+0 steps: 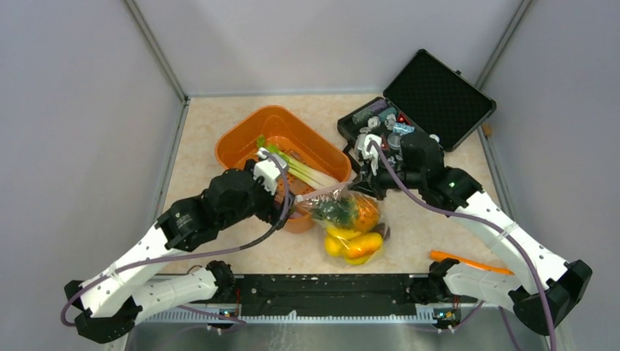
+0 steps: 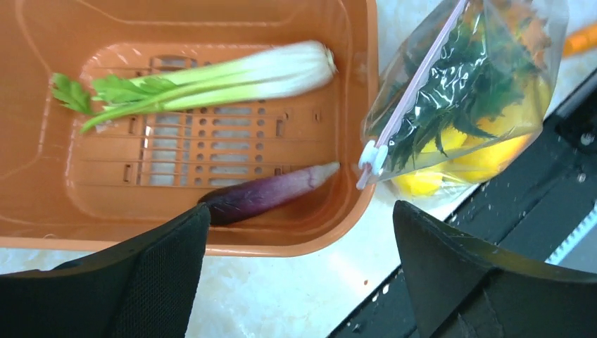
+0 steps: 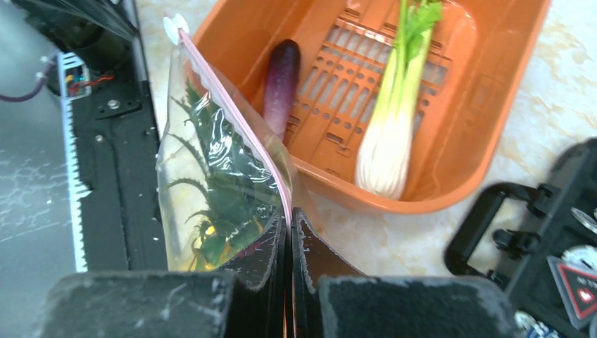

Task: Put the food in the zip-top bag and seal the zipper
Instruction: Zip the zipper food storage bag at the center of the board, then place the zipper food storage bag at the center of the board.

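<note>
1. From above, the clear crinkly zip-top bag (image 1: 351, 223) hangs from the right gripper above the beige marbled tabletop (image 1: 212, 117), just in front of the orange plastic tub (image 1: 241, 131). Yellow toy fruit (image 1: 352, 246) and an orange toy pineapple (image 1: 365, 212) show through it. The fingertips of both arms are hard to make out here. Plain grey walls (image 1: 73, 110) close in the table. An open black case (image 1: 439, 95) of trinkets sits far right, with nothing on them readable.
2. At the left wrist, the left gripper (image 2: 301, 211) has its fingers wide apart, holding nothing, over the tub's near rim. Inside lie a blurred green-white leafy stalk (image 2: 232, 77) and a purple toy eggplant (image 2: 267, 191), its dark end hidden behind one finger. The bag is cut off at the top right.
3. At the right wrist, the right gripper (image 3: 290, 218) is pressed together on the bag's pinkish zipper strip (image 3: 239, 120), and its fingers hide the bag's lower part. A red-and-white badge (image 3: 581, 290) is cut off, its lettering too small to read.
</note>
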You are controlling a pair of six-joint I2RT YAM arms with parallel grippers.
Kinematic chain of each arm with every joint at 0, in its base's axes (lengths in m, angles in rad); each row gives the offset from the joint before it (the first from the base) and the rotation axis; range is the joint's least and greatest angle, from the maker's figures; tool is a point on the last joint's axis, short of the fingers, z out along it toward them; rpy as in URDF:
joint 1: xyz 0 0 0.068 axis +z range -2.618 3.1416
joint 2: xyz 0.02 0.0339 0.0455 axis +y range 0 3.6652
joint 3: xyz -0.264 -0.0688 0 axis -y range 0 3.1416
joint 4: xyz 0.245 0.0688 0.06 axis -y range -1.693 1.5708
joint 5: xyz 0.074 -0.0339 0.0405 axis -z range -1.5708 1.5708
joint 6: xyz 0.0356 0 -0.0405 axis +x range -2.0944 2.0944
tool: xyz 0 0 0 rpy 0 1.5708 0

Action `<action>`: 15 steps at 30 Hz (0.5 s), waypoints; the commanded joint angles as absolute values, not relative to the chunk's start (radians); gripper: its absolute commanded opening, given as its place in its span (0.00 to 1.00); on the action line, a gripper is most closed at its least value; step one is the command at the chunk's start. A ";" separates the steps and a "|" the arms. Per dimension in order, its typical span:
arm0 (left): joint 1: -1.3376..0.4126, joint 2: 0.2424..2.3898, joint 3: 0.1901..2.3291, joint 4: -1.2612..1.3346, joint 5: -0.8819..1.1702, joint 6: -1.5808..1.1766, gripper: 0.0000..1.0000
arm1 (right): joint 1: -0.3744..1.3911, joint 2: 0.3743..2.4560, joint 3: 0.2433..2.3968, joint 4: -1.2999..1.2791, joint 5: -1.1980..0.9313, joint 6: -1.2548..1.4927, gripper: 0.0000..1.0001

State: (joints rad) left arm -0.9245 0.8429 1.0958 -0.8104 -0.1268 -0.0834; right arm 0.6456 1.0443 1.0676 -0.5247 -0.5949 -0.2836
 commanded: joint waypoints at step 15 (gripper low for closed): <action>-0.920 0.709 0.994 -0.550 -0.470 -0.251 0.99 | 0.644 0.979 1.091 -0.392 -0.329 -0.165 0.56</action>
State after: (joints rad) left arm -0.9241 0.6994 1.0187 -0.6247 -0.3767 -0.1890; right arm 0.6453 0.9642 1.0351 -0.4248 -0.3824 -0.2020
